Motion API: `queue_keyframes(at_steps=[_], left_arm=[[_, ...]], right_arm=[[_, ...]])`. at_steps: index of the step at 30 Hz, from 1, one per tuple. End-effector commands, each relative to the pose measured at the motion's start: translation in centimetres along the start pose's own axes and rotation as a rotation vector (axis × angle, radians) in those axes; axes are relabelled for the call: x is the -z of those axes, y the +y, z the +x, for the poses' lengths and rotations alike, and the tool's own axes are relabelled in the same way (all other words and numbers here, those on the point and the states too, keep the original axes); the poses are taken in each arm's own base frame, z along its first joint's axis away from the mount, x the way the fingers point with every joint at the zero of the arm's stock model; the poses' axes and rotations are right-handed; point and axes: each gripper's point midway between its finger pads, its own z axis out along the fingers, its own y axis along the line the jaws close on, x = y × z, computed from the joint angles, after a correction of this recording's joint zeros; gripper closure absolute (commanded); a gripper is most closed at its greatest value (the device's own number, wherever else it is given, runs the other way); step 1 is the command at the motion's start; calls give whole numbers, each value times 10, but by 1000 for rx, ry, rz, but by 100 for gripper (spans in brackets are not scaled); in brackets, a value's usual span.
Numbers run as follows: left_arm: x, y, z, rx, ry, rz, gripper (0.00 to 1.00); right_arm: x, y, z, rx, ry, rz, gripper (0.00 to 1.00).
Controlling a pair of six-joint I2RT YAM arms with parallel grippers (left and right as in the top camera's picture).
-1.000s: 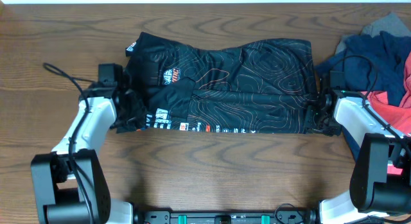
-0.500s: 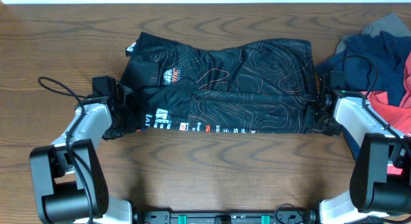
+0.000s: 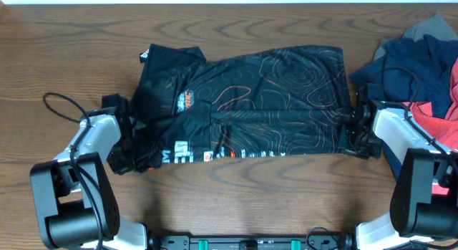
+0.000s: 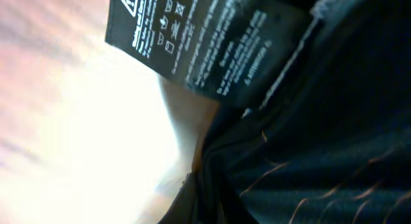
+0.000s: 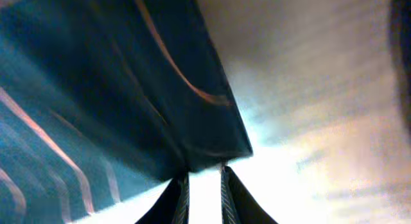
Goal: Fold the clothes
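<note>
The black jersey (image 3: 257,99) with thin orange contour lines lies spread across the middle of the wooden table (image 3: 236,200), white lettering along its near edge. My left gripper (image 3: 134,146) is at its bunched left end, shut on the cloth. In the left wrist view the jersey (image 4: 308,121) and its care label (image 4: 192,38) fill the right and upper middle of the frame and the fingertips show at the bottom. My right gripper (image 3: 356,133) is at the jersey's near right corner. In the right wrist view the two fingertips (image 5: 183,185) stand close together with the corner of the jersey (image 5: 96,76) just beyond the gripper's (image 5: 204,176) tips.
A pile of other clothes lies at the right edge: a navy one (image 3: 415,64), a coral-red one (image 3: 440,114) and a grey one (image 3: 433,26). The right arm's white link (image 3: 397,132) runs just beside that pile. A black cable (image 3: 61,103) loops left of the left arm.
The left gripper closed on the jersey's left end and drew it toward the near left. The jersey's near edge shifted closer and its folds changed. The right jaws narrowed near the corner.
</note>
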Motion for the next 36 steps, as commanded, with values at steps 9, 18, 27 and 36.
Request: queue_keyframes(at_steps=[9, 18, 27, 36], left_arm=[[-14, 34, 14, 65, 70, -116, 94], [-3, 29, -2, 79, -27, -77, 93], [-3, 28, -4, 86, -34, -74, 92], [-3, 28, -4, 86, -36, -73, 92]], right_arm=[[-6, -14, 26, -59, 101, 49, 81], [52, 5, -39, -29, -223, -86, 46], [26, 11, -46, -28, -235, -97, 48], [0, 8, -27, -20, -141, -67, 66]])
